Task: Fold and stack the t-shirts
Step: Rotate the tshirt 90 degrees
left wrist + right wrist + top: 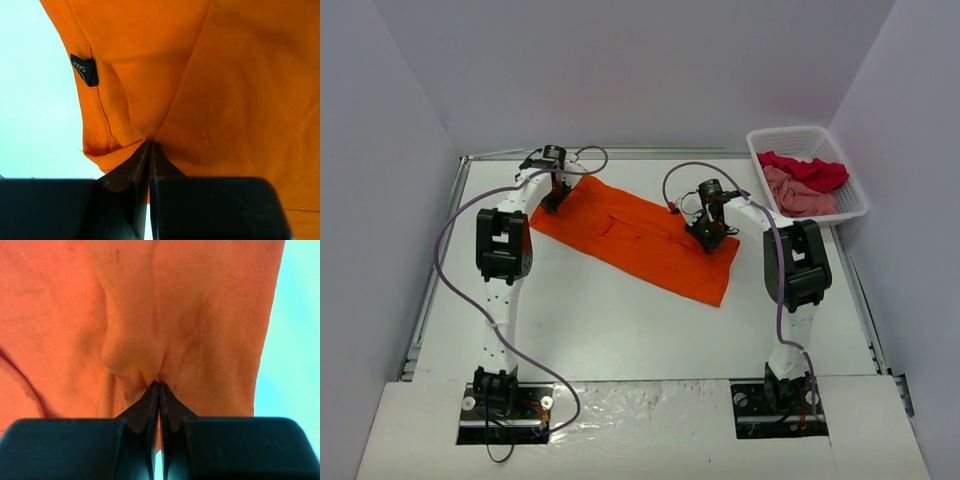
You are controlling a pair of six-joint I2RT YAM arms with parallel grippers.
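Note:
A bright orange t-shirt (640, 238) lies as a long folded strip slanting across the table from back left to front right. My left gripper (556, 195) is shut on its back-left end; in the left wrist view the cloth (225, 85) bunches into the closed tips (150, 146), beside a black size tag (85, 70). Near the strip's right end my right gripper (708, 228) is shut too, pinching a pucker of orange cloth (135, 355) at its tips (159, 385). A crimson red t-shirt (810, 170) and a dusty pink t-shirt (798, 194) lie crumpled in the basket.
The white lattice basket (810, 137) stands at the back right corner against the wall. Grey walls close in the table on the left, back and right. Purple cables loop off both arms.

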